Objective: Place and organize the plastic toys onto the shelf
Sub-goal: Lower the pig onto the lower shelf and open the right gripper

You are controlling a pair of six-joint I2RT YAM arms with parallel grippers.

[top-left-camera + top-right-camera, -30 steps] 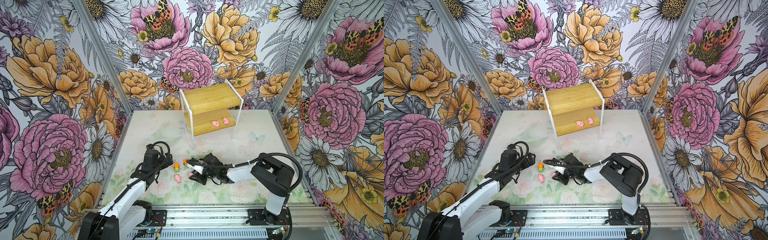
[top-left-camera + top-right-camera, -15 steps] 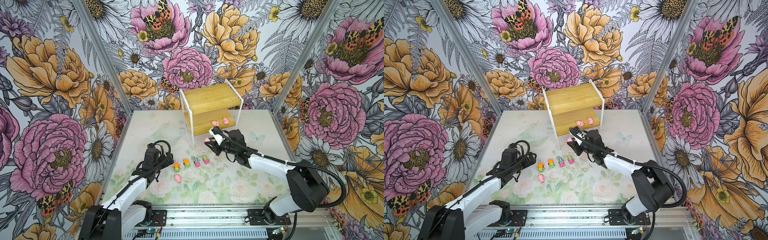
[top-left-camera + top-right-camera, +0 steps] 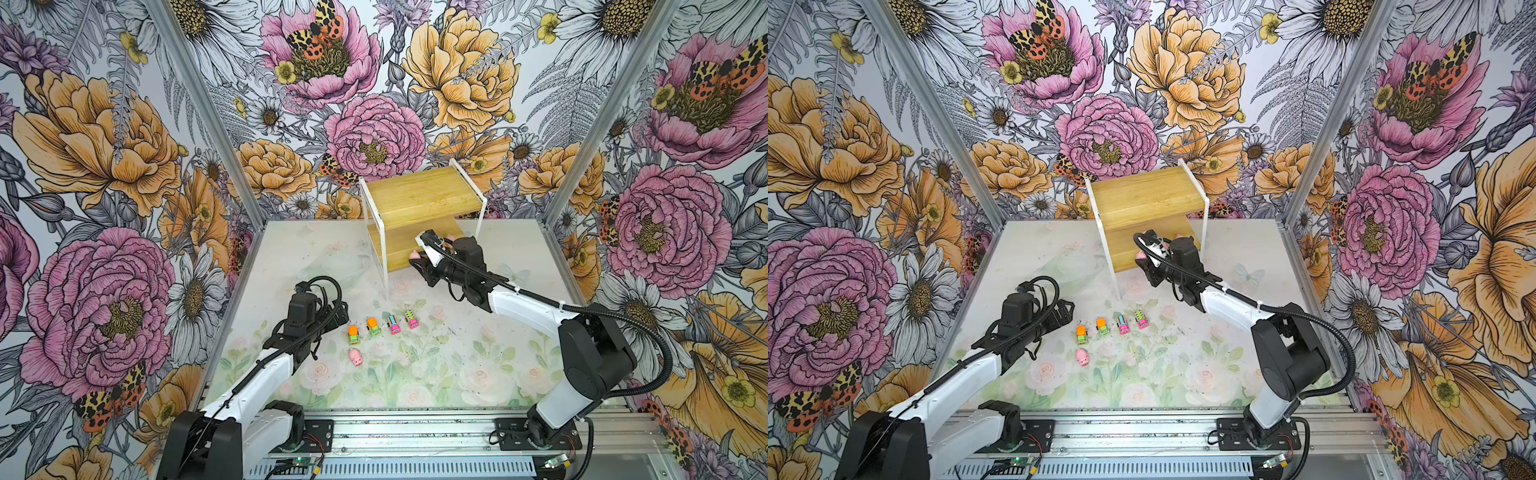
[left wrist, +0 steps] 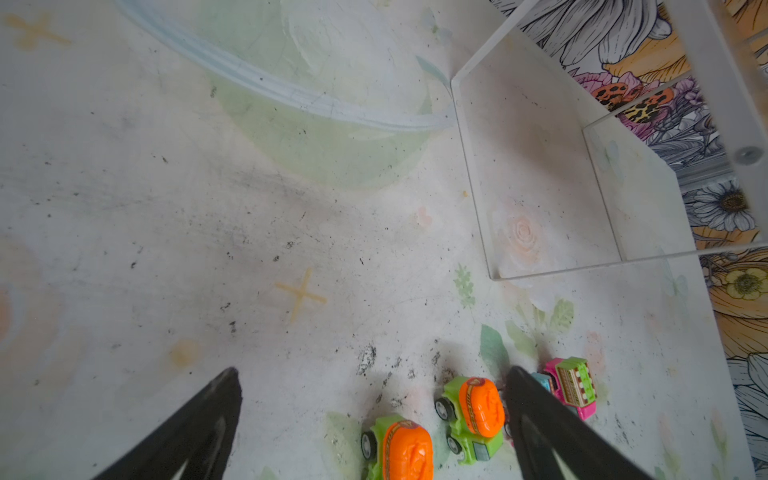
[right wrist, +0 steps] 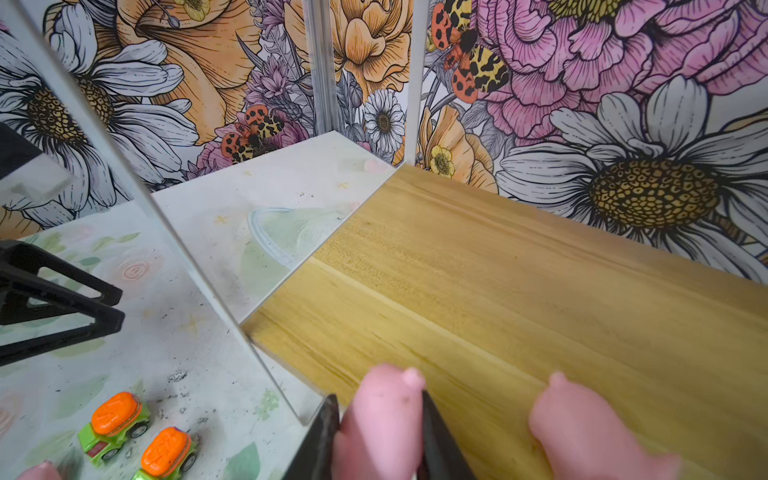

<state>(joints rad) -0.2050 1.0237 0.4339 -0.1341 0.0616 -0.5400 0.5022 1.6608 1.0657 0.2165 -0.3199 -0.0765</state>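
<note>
In both top views a small two-tier shelf (image 3: 419, 199) of light wood in a thin white frame stands at the far middle of a pale flowered table (image 3: 291, 257), enclosed by walls papered with huge blooms. The right gripper (image 3: 419, 261) reaches to the near edge of the shelf's lower board, its fingers pinched on a pink pig (image 3: 414, 254). A second pig (image 3: 451, 237) peeps out just beyond the wrist on the same board. On the table, nearer than the shelf, four toy trucks stand in a slanting row: from the left, a first orange-topped truck (image 3: 353, 334), a second orange-topped truck (image 3: 373, 326), a blue-topped pink truck (image 3: 393, 324) and a green-topped pink truck (image 3: 411, 319). A third pig (image 3: 355, 357) lies just nearer than the first truck. The left gripper (image 3: 338, 316) hovers just left of the row. The left wrist view shows its black fingers (image 4: 199, 415) spread wide over bare table, gripping nothing, with the trucks close by one finger. The right wrist view shows two dark fingers closed on the held pig's sides, over the near left corner of the wooden board, with the second pig just beside it on the board
</note>
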